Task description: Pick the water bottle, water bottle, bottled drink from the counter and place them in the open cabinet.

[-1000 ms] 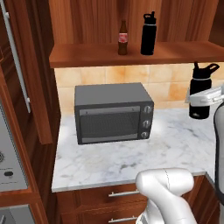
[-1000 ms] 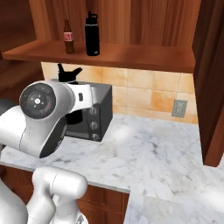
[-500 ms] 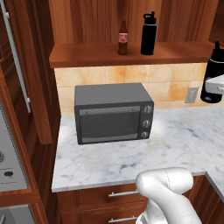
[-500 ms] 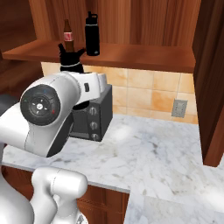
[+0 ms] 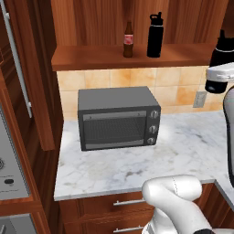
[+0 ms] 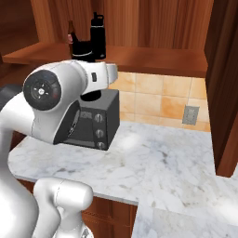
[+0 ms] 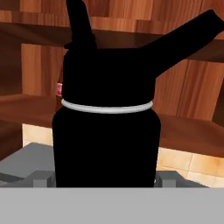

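Nearest the base, the white-grey veined marble counter [image 5: 183, 151] runs over reddish-brown drawers with silver bar handles [image 5: 130, 201]. A dark grey boxy toaster oven with three round knobs [image 5: 118, 117] stands toward the counter's back left, close to the tan tiled wall [image 5: 178, 89], which carries a grey outlet plate [image 6: 191, 115].

Above the counter, the white arm [image 6: 51, 97] carries a matte black cylindrical water bottle with a black sport cap [image 5: 219, 64] in the air — it is upright, clear of the marble, at about the height of the wooden shelf's front edge. In the hand view this held bottle [image 7: 107, 127] stands very close to the camera, its cap ringed by a thin pale band, loop and spout rising from it. The gripper [image 5: 218, 73] is clamped around the bottle's body; the fingers themselves are hidden behind it, so their exact spread cannot be read, but the bottle hangs from the hand alone.

Farther back, the plain wooden shelf of the reddish-brown open wall cabinet [image 5: 91, 57] holds two things, both upright — a small slim brown glass bottled drink with a red label [image 5: 128, 40], and just to its right, a little apart, a second matte black water bottle with sport cap [image 5: 155, 35]. Both stand toward the middle of the shelf. The cabinet's door with its long silver bar handle [image 5: 16, 59] hangs at the left.
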Tool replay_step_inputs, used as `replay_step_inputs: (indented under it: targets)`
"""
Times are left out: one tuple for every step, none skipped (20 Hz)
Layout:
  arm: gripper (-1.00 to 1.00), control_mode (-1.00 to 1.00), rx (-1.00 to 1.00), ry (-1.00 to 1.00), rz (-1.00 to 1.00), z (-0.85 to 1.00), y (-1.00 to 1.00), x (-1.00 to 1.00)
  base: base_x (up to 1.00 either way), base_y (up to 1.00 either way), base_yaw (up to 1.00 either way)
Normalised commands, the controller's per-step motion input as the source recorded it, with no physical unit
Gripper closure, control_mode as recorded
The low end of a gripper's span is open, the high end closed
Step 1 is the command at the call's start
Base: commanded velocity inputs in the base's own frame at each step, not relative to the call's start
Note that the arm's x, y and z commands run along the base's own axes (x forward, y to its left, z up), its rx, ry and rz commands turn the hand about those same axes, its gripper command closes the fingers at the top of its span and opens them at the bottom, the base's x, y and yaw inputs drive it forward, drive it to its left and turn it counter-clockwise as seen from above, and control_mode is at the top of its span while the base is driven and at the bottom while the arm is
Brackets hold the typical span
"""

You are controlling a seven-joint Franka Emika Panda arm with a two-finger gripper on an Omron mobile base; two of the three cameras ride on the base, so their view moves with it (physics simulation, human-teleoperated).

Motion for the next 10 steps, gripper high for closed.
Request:
replay_step_inputs:
  targets:
    - [1.0, -1.0, 0.03, 0.0, -0.02, 0.25, -0.06, 0.43, 0.0, 0.0, 0.0]
    - [1.0, -1.0, 0.06, 0.0, 0.0, 0.22, -0.12, 0.42, 0.0, 0.0, 0.0]
    - [1.0, -1.0, 0.08, 0.0, 0.0, 0.2, -0.13, 0.4, 0.0, 0.0, 0.0]
    - [1.0, -1.0, 0.11, 0.0, 0.0, 0.18, -0.16, 0.37, 0.0, 0.0, 0.0]
    - [1.0, -1.0, 0.13, 0.0, 0.0, 0.16, -0.18, 0.36, 0.0, 0.0, 0.0]
    - [1.0, -1.0, 0.15, 0.0, 0.01, 0.14, -0.16, 0.35, 0.0, 0.0, 0.0]
    - [1.0, -1.0, 0.15, 0.0, 0.03, 0.15, -0.18, 0.36, 0.0, 0.0, 0.0]
    - [1.0, -1.0, 0.15, 0.0, 0.04, 0.13, -0.17, 0.39, 0.0, 0.0, 0.0]
    - [1.0, -1.0, 0.14, 0.0, 0.04, 0.11, -0.14, 0.41, 0.0, 0.0, 0.0]
    - [1.0, -1.0, 0.12, 0.0, 0.04, 0.08, -0.13, 0.45, 0.0, 0.0, 0.0]
